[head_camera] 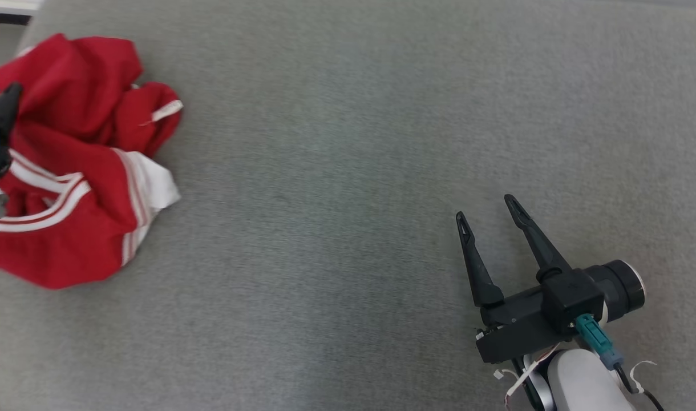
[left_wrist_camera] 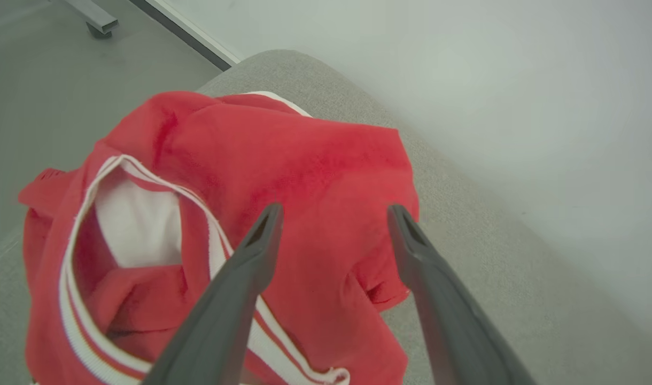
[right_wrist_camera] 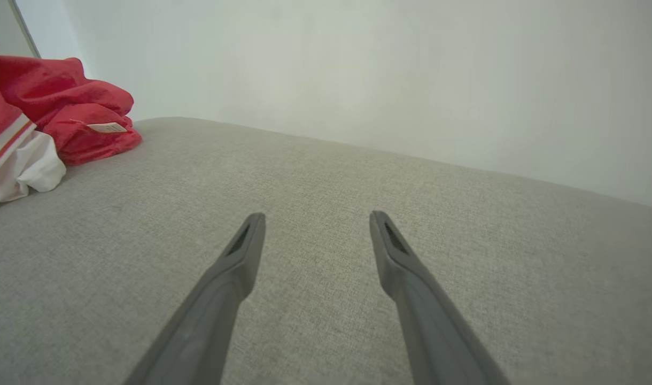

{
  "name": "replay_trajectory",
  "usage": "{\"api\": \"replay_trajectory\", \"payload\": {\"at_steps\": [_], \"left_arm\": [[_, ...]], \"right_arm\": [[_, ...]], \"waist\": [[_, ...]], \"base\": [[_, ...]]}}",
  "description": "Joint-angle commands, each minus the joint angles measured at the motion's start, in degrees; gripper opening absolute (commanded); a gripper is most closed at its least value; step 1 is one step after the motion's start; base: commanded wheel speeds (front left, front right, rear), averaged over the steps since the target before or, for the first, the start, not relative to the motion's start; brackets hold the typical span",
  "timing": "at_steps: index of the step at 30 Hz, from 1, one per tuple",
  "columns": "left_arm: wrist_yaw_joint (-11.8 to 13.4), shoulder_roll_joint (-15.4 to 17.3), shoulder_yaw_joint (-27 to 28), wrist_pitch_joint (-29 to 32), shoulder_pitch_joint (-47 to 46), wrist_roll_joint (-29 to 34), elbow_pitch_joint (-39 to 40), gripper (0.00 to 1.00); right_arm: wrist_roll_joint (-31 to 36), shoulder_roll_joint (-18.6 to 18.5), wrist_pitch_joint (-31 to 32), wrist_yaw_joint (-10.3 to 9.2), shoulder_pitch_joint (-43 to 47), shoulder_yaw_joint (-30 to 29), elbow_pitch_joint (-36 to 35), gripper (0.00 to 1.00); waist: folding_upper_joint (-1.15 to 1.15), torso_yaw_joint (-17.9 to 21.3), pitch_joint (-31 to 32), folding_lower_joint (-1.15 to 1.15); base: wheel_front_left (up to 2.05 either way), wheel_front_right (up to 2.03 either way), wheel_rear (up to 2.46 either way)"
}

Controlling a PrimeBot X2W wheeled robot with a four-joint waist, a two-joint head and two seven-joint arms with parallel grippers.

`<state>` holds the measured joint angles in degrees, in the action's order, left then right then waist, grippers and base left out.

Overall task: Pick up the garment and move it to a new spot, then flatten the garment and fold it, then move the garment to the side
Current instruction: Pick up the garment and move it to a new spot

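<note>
Lying crumpled at the far left of the grey upholstered surface (head_camera: 348, 171), the red garment (head_camera: 80, 165) forms a loose heap, with white stripes along its edges and a white panel spilling out on the side that faces the middle of the surface. The left gripper (left_wrist_camera: 335, 214) hangs directly over this heap. In the left wrist view its two dark fingers stand spread apart with red cloth showing between and around their tips, close to the striped opening with its white inside. Nothing is pinched between them, and whether the tips touch the cloth cannot be told. In the head view a dark part of that gripper juts in from the left edge, lying across the garment. The right gripper (head_camera: 485, 208) sits at the lower right, over bare grey fabric and well apart from the garment. Its fingers are parted and empty, pointing up and slightly left. In the right wrist view the garment lies off at the upper left, far from those fingertips, with a small white label (right_wrist_camera: 107, 127) on one red fold. A pale wall (right_wrist_camera: 358, 80) rises behind the surface, and grey floor (left_wrist_camera: 37, 80) shows beyond the corner where the garment rests.
</note>
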<state>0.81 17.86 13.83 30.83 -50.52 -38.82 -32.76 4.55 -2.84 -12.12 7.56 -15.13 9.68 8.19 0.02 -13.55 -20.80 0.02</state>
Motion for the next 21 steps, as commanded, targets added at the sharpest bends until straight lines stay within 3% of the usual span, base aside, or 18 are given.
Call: {"api": "replay_trajectory", "payload": {"at_steps": [1,9,10,11,17,21], "left_arm": [[0.69,1.36,-0.28,0.80,0.53,0.97,0.37,1.00],[3.75,7.55,-6.03,3.47,5.20,10.22,1.64,1.00],[3.86,7.98,-6.61,3.54,5.71,10.80,1.67,0.78],[3.99,8.28,-7.02,3.40,6.19,11.49,1.91,0.00],[3.13,9.32,-8.56,1.01,7.10,13.42,5.80,0.00],[0.20,11.06,-10.58,-0.07,5.25,14.34,9.18,0.00]], "right_arm": [[-0.27,-0.08,-0.39,-0.14,-0.69,-0.03,0.00,1.00],[-1.31,-0.09,-1.25,-0.14,-0.47,-0.46,1.68,1.00],[-1.55,-0.08,-1.39,-0.14,-0.44,-0.52,1.98,1.00],[-1.74,-0.08,-1.49,-0.14,-0.39,-0.48,2.19,1.00],[-3.01,-0.09,-2.05,-0.14,1.34,-0.38,4.26,1.00],[-4.20,-0.08,-2.29,-0.14,3.70,-0.76,5.47,1.00]], "waist": [[-0.02,6.55,-6.23,-0.02],[-0.02,7.99,-5.62,-0.02],[-0.02,7.99,-5.12,-0.02],[-0.02,7.96,-4.58,-0.02],[-0.02,7.09,1.70,-0.02],[-0.02,6.91,7.66,-0.02]], "base": [[0.00,0.00,0.00],[0.00,0.00,0.00],[0.00,0.00,0.00],[0.00,0.00,0.00],[0.00,0.00,0.00],[0.00,0.00,0.00]]}}
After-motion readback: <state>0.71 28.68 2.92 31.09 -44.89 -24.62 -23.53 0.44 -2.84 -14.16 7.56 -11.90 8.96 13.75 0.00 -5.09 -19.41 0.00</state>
